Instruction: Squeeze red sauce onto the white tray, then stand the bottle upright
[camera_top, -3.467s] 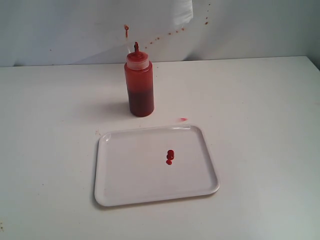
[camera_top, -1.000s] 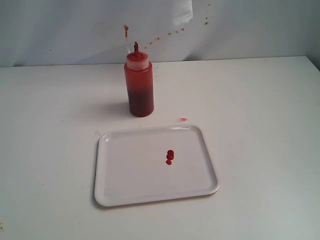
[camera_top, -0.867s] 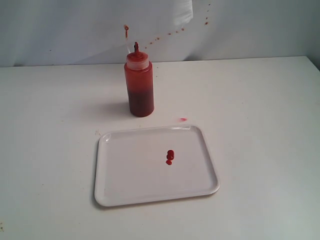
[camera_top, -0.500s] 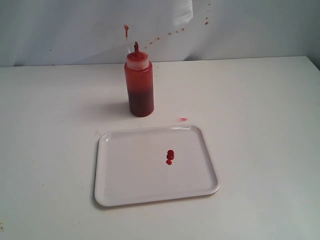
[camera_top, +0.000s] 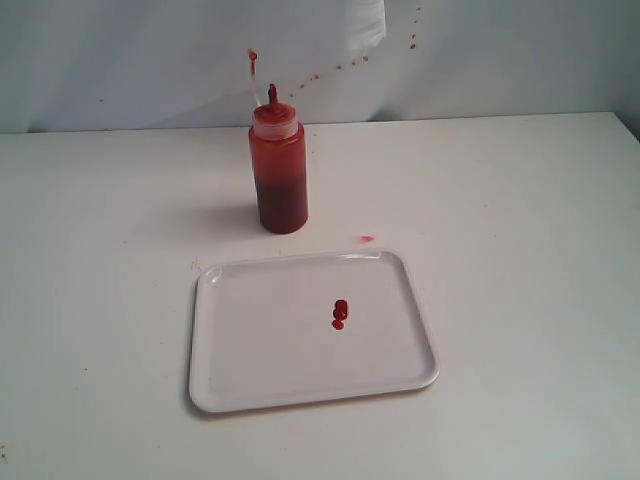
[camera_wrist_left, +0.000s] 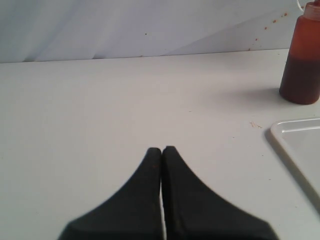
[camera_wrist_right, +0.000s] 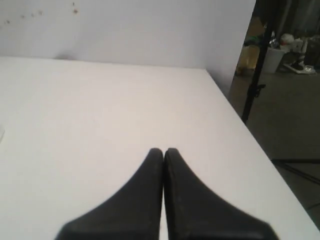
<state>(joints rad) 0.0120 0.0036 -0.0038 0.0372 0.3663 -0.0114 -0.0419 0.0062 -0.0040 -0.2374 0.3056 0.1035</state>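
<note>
The bottle (camera_top: 277, 165) stands upright on the table behind the white tray (camera_top: 250, 360), with its whitish cap and red-stained nozzle on top. A small patch of red sauce (camera_top: 340, 314) lies near the tray's middle. Neither gripper shows in the exterior view. In the left wrist view my left gripper (camera_wrist_left: 162, 149) is shut and empty over bare table, well apart from the bottle (camera_wrist_left: 301, 65) and the tray corner (camera_wrist_left: 295, 137). My right gripper (camera_wrist_right: 163, 150) is shut and empty over bare table, with only a bit of the tray's edge in its view.
A small pinkish-red spot (camera_top: 366, 239) marks the table just behind the tray. Red specks (camera_top: 340, 66) dot the back wall. In the right wrist view the table's edge (camera_wrist_right: 240, 135) drops off to a dark floor with a stand (camera_wrist_right: 257, 75).
</note>
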